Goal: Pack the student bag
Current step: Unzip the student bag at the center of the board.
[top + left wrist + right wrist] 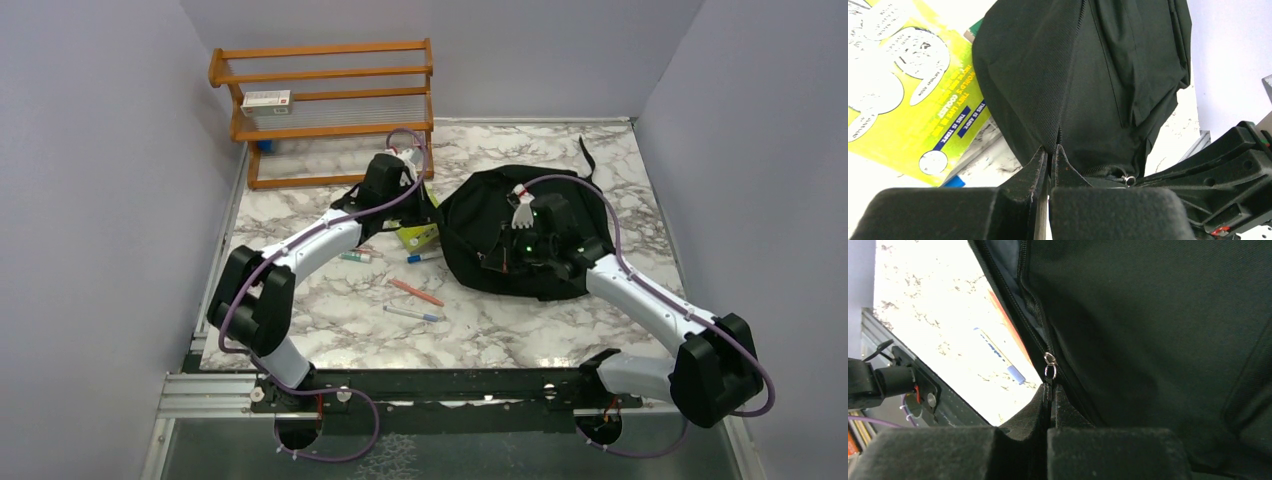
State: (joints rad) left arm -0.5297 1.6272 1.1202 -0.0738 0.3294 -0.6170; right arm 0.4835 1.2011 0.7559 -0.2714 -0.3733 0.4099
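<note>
The marble-patterned table (pixel 330 310) carries a wooden rack (pixel 330 110) at its far left, against the wall. A small white box (pixel 266 99) lies on a rack shelf. A yellow-green book (pixel 418 236) lies near the table centre. Near it, a blue-capped pen (pixel 421 257) and a green pen (pixel 355 257) lie apart. Nearer, an orange pen (pixel 417 292) and a white-and-blue pen (pixel 411 314) lie side by side, not touching.
</note>
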